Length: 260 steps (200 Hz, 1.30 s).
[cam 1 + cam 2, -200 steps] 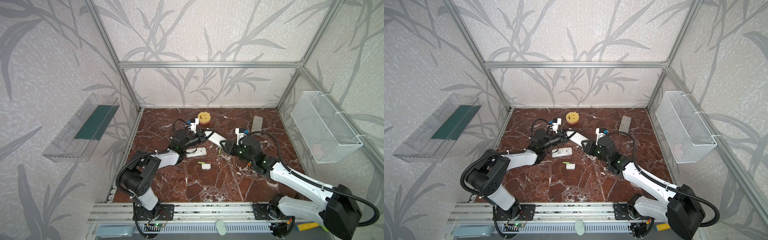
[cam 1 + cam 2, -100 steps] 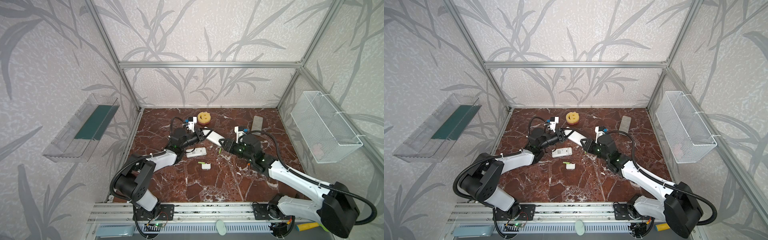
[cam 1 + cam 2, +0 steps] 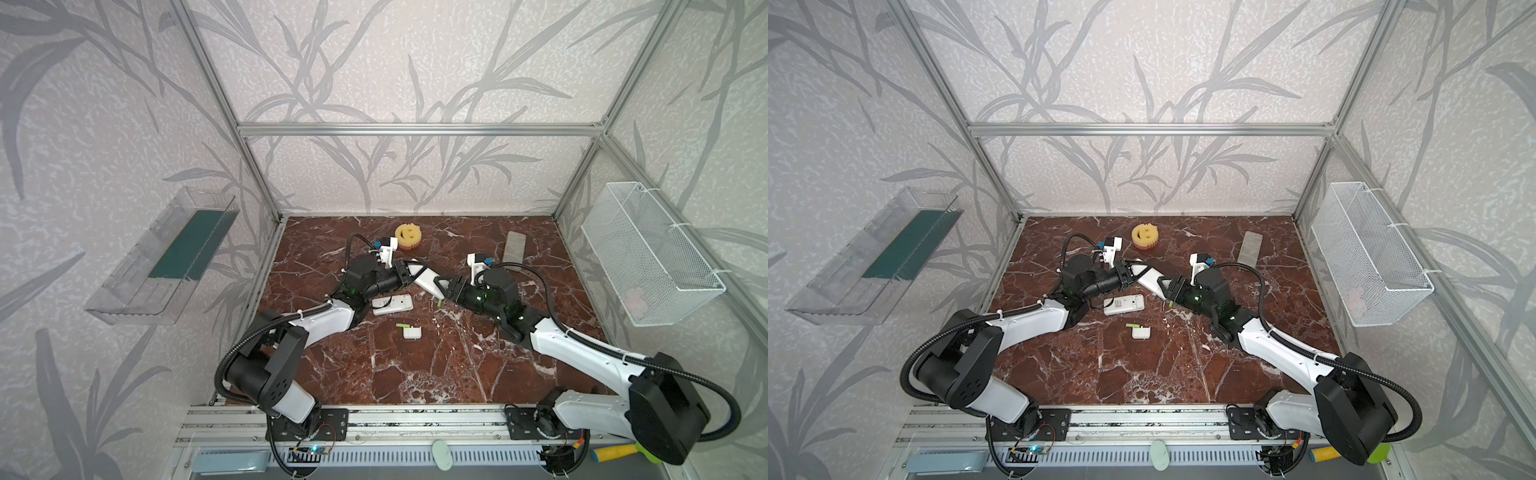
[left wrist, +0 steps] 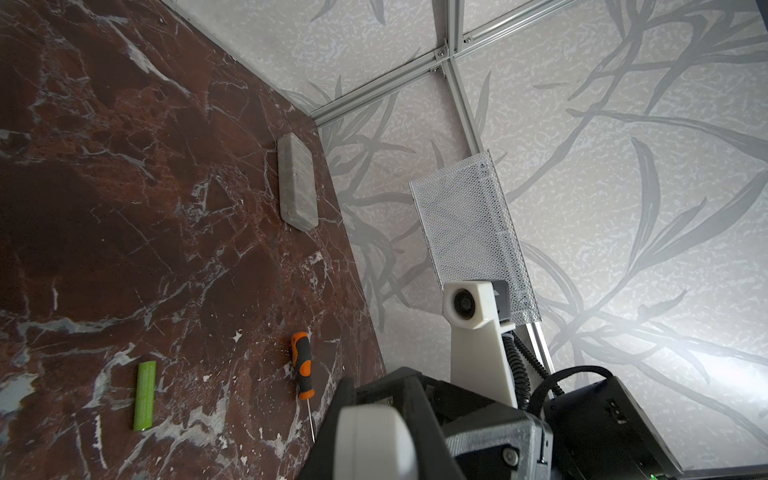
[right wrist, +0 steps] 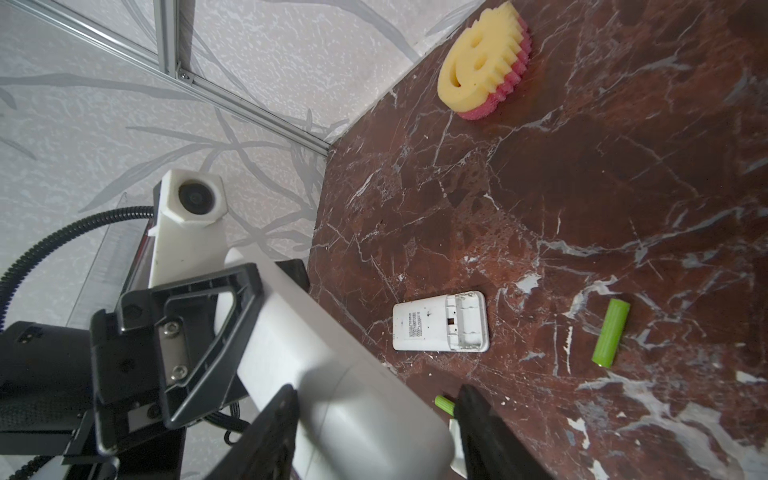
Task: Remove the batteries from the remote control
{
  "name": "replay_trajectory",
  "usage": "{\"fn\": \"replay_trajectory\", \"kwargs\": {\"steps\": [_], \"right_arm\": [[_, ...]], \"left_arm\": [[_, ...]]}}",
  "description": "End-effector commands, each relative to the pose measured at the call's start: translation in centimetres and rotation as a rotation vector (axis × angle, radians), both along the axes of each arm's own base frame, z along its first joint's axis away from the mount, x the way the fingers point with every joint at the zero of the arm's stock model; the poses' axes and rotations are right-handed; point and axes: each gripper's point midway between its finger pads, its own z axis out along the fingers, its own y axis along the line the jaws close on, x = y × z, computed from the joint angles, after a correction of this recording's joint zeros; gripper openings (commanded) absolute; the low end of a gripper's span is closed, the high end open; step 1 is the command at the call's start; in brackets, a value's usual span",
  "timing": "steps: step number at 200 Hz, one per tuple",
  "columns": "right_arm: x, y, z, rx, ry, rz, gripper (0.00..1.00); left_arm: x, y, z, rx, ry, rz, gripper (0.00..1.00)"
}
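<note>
A white remote control (image 3: 424,276) (image 3: 1148,277) hangs above the marble floor between both arms. My left gripper (image 3: 409,272) (image 4: 374,449) is shut on its far end. My right gripper (image 3: 442,286) (image 5: 374,424) stands open round the other end, with a gap beside one finger. A second remote (image 3: 392,303) (image 5: 440,326) lies back up with its compartment bare. One lime-green battery (image 3: 402,325) (image 5: 444,405) lies by a white cover (image 3: 412,332). Another battery (image 3: 440,303) (image 5: 610,338) lies under my right gripper.
A yellow smiley sponge (image 3: 408,237) and a grey slab (image 3: 514,246) lie near the back wall. An orange-handled screwdriver (image 4: 301,365) lies on the floor by the right arm. A wire basket (image 3: 648,253) hangs on the right wall and a clear shelf (image 3: 166,257) on the left.
My right gripper's jaws have spread wider round the remote's end. Both arms have shifted a little to the left.
</note>
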Motion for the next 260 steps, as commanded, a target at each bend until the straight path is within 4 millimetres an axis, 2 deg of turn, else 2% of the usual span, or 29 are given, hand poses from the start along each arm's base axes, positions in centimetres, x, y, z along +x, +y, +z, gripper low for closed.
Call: {"fn": "replay_trajectory", "kwargs": {"steps": [1, 41, 60, 69, 85, 99, 146, 186, 233, 246, 260], "right_arm": [[0.2, 0.2, -0.1, 0.030, 0.004, 0.006, 0.51], [0.0, -0.1, 0.2, 0.052, 0.008, 0.002, 0.35], [-0.2, -0.4, 0.5, 0.053, 0.001, -0.005, 0.33], [-0.2, -0.5, 0.7, 0.053, 0.001, -0.008, 0.37], [-0.4, -0.5, 0.9, 0.057, 0.001, -0.003, 0.55], [-0.6, -0.3, 0.8, 0.059, 0.004, 0.011, 0.60], [-1.0, 0.0, -0.7, 0.061, 0.045, 0.031, 0.58], [-1.3, 0.2, -0.3, 0.071, 0.031, 0.051, 0.67], [-1.9, 0.9, 0.1, 0.091, 0.036, 0.102, 0.67], [-2.2, 1.1, 0.0, 0.090, 0.041, 0.111, 0.66], [-2.4, 1.1, -0.3, 0.086, 0.048, 0.115, 0.60]], "left_arm": [[-0.7, -0.3, 4.1, -0.046, -0.095, -0.032, 0.00], [-0.9, 0.0, 4.4, -0.016, -0.108, -0.022, 0.00], [-0.8, 0.1, 4.1, -0.002, -0.107, -0.013, 0.00], [-0.8, 0.2, 4.1, -0.001, -0.106, -0.010, 0.00], [-0.8, 0.2, 4.1, -0.003, -0.105, -0.006, 0.00], [-0.7, 0.3, 4.1, -0.005, -0.104, 0.001, 0.00], [-0.5, 0.6, 5.0, -0.018, -0.126, 0.021, 0.00], [-0.6, 1.3, 4.6, 0.015, -0.115, 0.048, 0.00], [-0.4, 1.7, 4.2, 0.023, -0.101, 0.073, 0.00], [-0.2, 1.6, 4.3, 0.019, -0.100, 0.071, 0.00], [-0.1, 1.7, 4.5, 0.017, -0.101, 0.075, 0.00]]}}
